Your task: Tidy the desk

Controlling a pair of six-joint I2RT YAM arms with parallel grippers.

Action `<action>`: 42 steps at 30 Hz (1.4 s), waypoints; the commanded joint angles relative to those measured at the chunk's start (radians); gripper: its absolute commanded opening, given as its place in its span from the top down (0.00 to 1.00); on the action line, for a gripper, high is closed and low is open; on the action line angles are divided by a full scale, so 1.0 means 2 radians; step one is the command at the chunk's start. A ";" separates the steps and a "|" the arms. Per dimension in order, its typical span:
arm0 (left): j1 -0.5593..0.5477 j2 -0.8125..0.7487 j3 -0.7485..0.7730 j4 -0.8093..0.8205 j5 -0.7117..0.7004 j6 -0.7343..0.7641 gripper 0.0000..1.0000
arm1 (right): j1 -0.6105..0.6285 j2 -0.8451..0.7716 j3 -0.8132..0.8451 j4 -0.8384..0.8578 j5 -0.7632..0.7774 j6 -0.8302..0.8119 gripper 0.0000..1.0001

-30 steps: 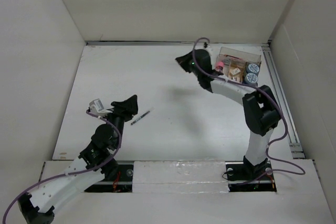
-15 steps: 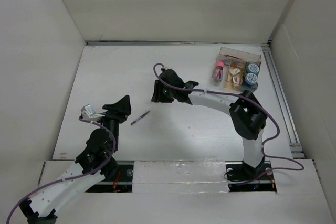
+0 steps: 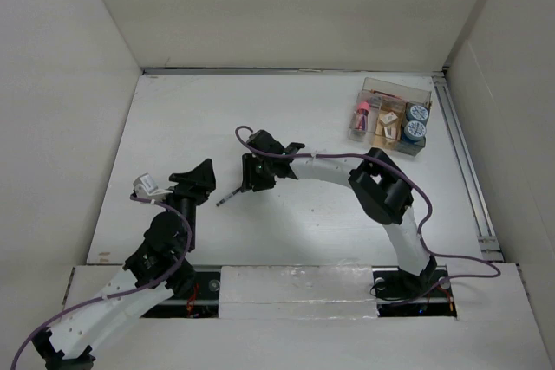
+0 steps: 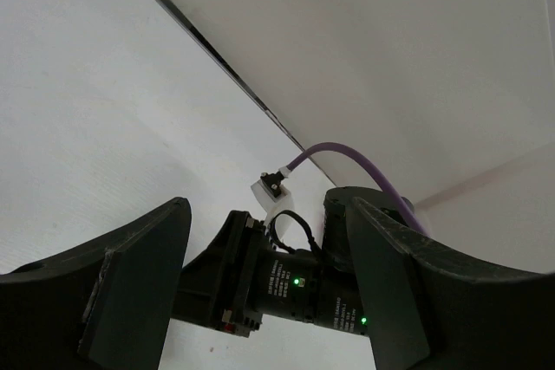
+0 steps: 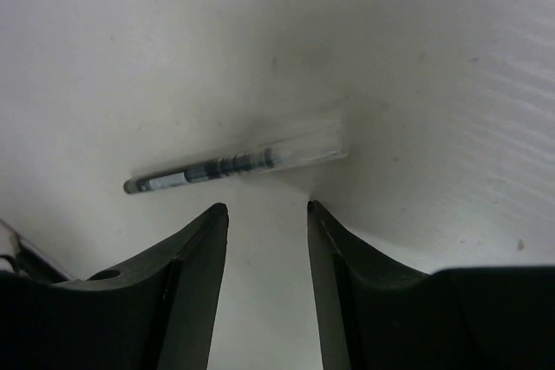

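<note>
On open desk [image 3: 303, 119] away from edges, right gripper [image 5: 267, 207] spread beside pen [image 5: 234, 165], left gripper [image 4: 267, 214] spread.

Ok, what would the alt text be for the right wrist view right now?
A slim pen with a dark barrel and a clear cap lies flat on the white desk, just beyond the tips of the right gripper. The jaws are open and touch nothing, and the pen lies crosswise to the gap between them.
</note>
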 commanded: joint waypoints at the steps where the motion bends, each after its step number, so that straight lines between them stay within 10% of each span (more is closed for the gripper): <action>1: 0.001 -0.014 0.015 -0.003 -0.015 -0.011 0.31 | -0.002 0.008 0.027 -0.004 0.059 0.025 0.53; 20: 0.001 -0.049 0.013 -0.013 -0.011 -0.011 0.31 | 0.053 0.078 0.134 -0.079 0.233 0.003 0.53; 32: 0.001 -0.069 0.005 -0.009 -0.017 -0.003 0.32 | 0.046 0.084 0.119 -0.072 0.262 -0.013 0.93; 42: 0.001 -0.034 0.001 0.012 0.000 0.000 0.32 | -0.032 0.022 0.028 -0.042 0.217 -0.022 1.00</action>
